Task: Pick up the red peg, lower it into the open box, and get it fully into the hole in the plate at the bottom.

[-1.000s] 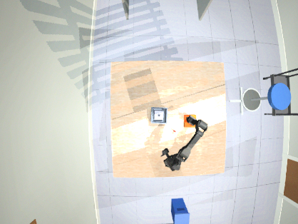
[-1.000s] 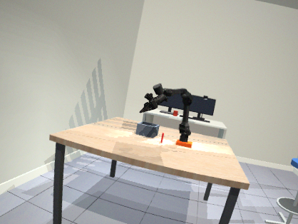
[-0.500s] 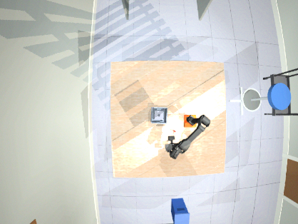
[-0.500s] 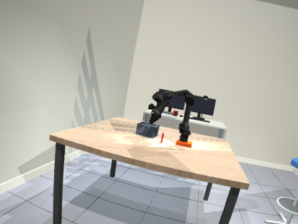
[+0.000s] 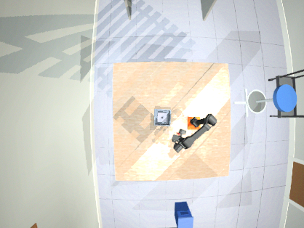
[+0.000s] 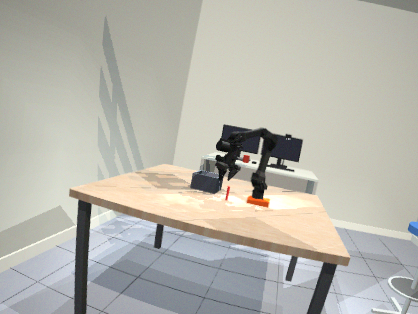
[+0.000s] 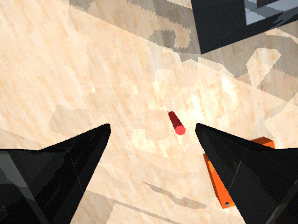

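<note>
- While I am watching from the top view, the open box (image 5: 162,117) is sitting just right of the frame's middle on the wooden table (image 5: 142,160) (image 6: 200,215), and I am making out its pale bottom with a small dark spot.
- Right of the box, the black arm (image 5: 198,135) (image 6: 263,160) is bending out from its orange base (image 5: 190,127) (image 6: 251,201) (image 7: 215,182) toward the lower middle, and the gripper (image 5: 179,135) is showing small there, a bit of the red peg (image 5: 178,134) (image 6: 228,193) (image 7: 176,123) peeking out beside it.
- Over in the exterior view, I am seeing the peg standing upright on the table near the frame's centre, between the dark box (image 6: 205,181) on its left and the orange base on its right.
- Above the peg, the gripper (image 6: 227,176) is hanging with its fingers pointing down.
- Through the wrist view, the gripper (image 7: 153,127) is spreading its two fingers wide, holding nothing, one at lower left and one at lower right.
- Between the fingertips in the picture, the peg is appearing nearer the right one; the box (image 7: 220,30) is filling the upper right corner, and the orange base is showing at lower right.

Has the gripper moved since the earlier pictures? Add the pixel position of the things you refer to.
Yes. In the exterior view, the gripper (image 5: 178,135) (image 6: 226,179) (image 7: 153,127) has come down, nearer the table top (image 5: 138,87) (image 6: 150,200) (image 7: 45,100).
</note>
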Available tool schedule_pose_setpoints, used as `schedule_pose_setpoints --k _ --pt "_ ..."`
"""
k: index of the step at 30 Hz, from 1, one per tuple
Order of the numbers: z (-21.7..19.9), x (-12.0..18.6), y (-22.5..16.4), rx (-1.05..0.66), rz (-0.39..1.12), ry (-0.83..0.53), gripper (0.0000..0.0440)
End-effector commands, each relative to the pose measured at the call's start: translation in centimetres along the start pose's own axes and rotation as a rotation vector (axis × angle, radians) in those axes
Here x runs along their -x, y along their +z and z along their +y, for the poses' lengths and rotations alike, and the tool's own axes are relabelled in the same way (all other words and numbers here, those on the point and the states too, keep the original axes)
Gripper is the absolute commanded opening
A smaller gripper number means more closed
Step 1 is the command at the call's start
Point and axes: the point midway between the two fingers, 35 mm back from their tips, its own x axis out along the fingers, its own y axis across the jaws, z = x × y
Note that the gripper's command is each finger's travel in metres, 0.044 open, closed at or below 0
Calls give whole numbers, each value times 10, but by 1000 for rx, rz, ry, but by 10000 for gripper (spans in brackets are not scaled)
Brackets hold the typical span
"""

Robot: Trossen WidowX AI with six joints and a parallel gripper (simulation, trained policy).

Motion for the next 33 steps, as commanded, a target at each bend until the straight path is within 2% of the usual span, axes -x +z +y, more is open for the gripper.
schedule_pose_setpoints --k 1,9,19,22,33 --pt "-20 -9 -7 -98 34 -52 440" --pt "-37 -38 -15 -240 48 -85 439" --pt "-42 -78 -22 -370 40 -64 431" --pt "-44 -86 -24 -407 45 -65 377" --pt "-48 -89 -28 -463 118 -74 90"
